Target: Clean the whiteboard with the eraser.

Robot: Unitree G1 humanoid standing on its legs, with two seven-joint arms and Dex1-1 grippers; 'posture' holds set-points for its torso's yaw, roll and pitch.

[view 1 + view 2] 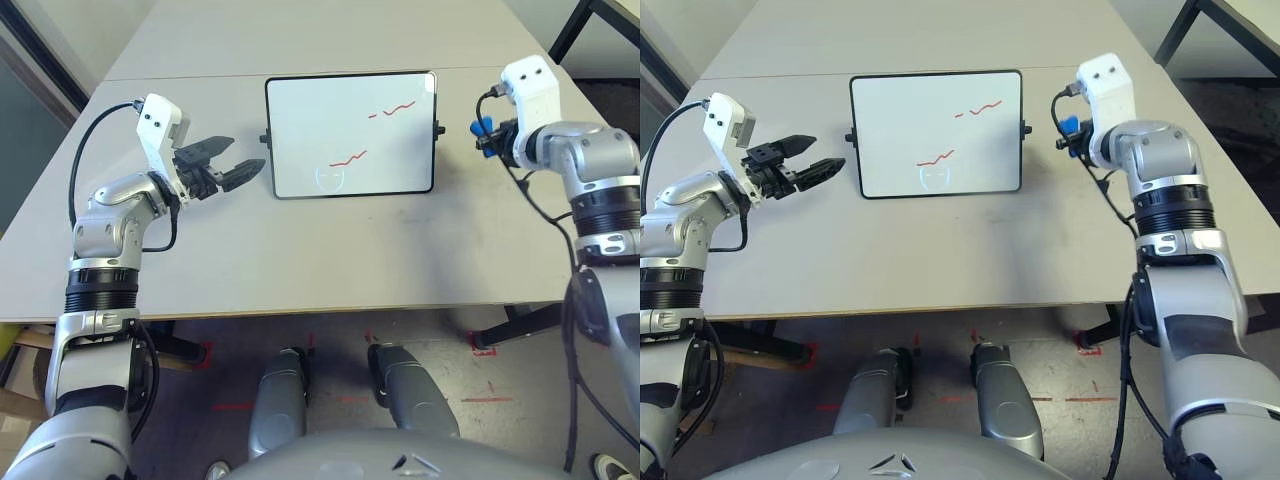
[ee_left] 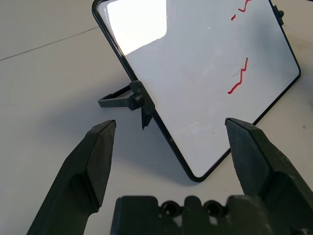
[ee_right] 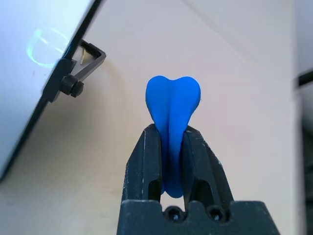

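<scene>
The board stands propped on the table, a white panel with a thin black frame and rounded corners. Two red squiggles mark it: one on the half nearer the robot, the other toward the far right, with a small red dash just beside it. A pale ring of reflected light shows near the board's near edge. A black knob sits on the board's right side and another knob on its left side. To the right of the board, apart from it, the right gripper grips the eraser, its two fingers closed on the pinched middle of the blue block, with one rounded, notched end standing out past the fingertips. Just to the left of the board, the left gripper is open, its fingers spread wide with nothing between them and pointing toward the board.
</scene>
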